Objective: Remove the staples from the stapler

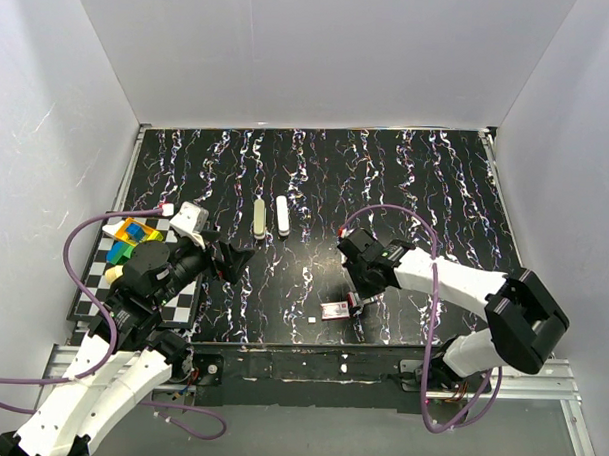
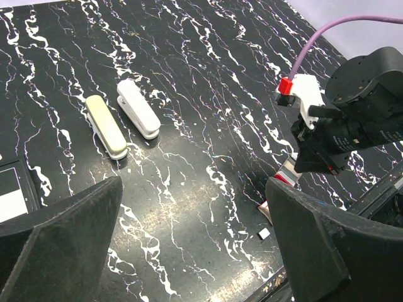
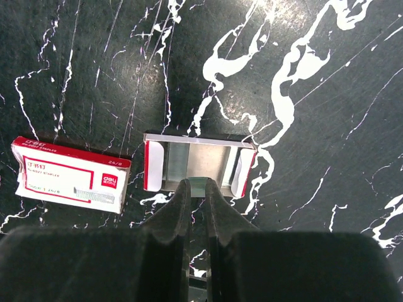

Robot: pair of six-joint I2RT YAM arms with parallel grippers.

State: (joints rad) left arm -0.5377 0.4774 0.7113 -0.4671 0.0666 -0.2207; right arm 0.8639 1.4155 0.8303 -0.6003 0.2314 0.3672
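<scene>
Two closed staplers lie side by side at mid-table, a beige one [image 1: 260, 218] [image 2: 106, 126] and a white one [image 1: 282, 216] [image 2: 138, 109]. My right gripper [image 1: 358, 298] [image 3: 197, 187] is shut on a thin silvery strip of staples [image 3: 200, 185], held at the near edge of an open red-and-white staple tray [image 3: 155, 166] that holds more silvery staples [image 3: 179, 165]. The box's pink-and-white sleeve [image 3: 69, 179] lies just left of the tray. My left gripper [image 1: 233, 261] [image 2: 195, 242] is open and empty above bare table, near the staplers.
A small white scrap [image 1: 312, 318] [image 2: 264, 233] lies near the front edge. Coloured blocks [image 1: 134, 240] sit on a checkered board [image 1: 98, 281] at the left. The right arm [image 2: 352, 119] shows in the left wrist view. White walls enclose the table.
</scene>
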